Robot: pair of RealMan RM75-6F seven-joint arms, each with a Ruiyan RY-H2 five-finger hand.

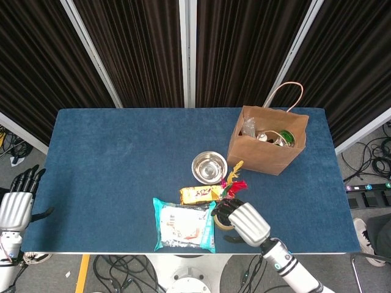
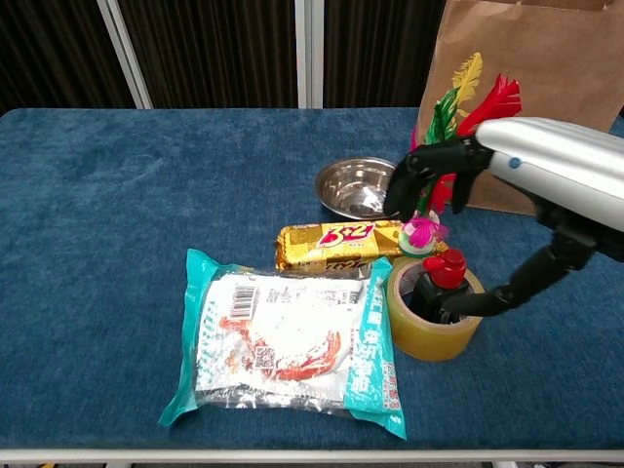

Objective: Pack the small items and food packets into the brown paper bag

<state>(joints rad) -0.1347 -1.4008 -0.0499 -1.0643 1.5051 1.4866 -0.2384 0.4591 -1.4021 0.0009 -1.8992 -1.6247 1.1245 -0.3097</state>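
A blue worktop seen from above and from chest height. A brown paper bag stands upright near the far right corner, its mouth open, with several items already inside.

Toward the middle of the near edge lies a cluster of unpacked things. A large food packet with teal edges lies flat nearest the edge. Just behind it is a gold snack bar. Behind that sits a small steel bowl. To the right of the packet is a roll of tape lying flat, with a small black bottle with a red cap standing inside its core. A feather shuttlecock stands just behind the roll, feathers up.

The right hand is poised over the tape roll and shuttlecock, fingers spread and curved downward, thumb held well above the roll's height. It grasps nothing that can be seen. The left hand hangs off the near left corner, fingers apart and empty.

The roll looks stiff and light, and would likely be safest pinched across its wall. The bottle inside is loose, so it may tip or stay behind when the roll lifts. The feathers are delicate; the shuttlecock's base seems the better hold. The packet is probably soft, crinkly and slippery, best taken by an edge.
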